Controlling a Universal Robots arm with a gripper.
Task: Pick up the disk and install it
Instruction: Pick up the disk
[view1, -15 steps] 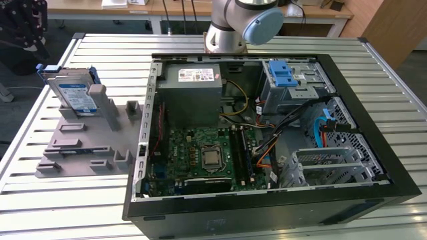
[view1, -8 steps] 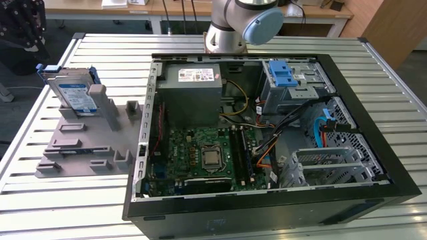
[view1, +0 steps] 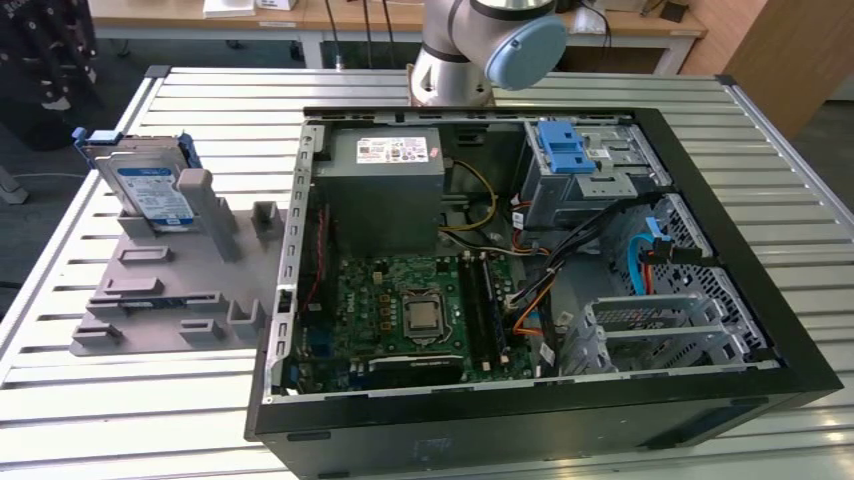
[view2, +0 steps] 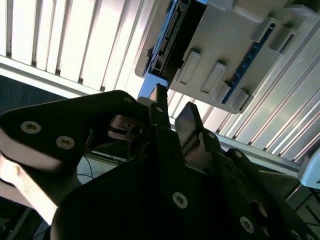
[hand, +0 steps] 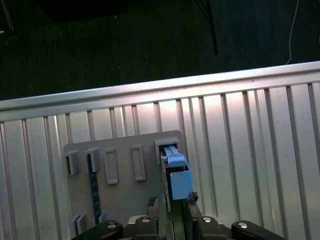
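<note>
Upright silver-grey disk (view1: 150, 192), blue-railed, blue-and-white labelled

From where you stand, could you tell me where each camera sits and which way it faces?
Exterior view: above, facing down on computer case, disk; arm shows.
First wrist view: at the wrist, facing down on disk; fingers show.
Second wrist view: at the wrist, facing disk; fingers show.
All share the disk.

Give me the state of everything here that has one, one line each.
Disk: standing upright in the grey holder, not yet picked up.
Gripper: open and empty, lined up over the disk in the first wrist view, not touching it.
Computer case: lying flat on the table, side panel off, inside exposed.
</note>
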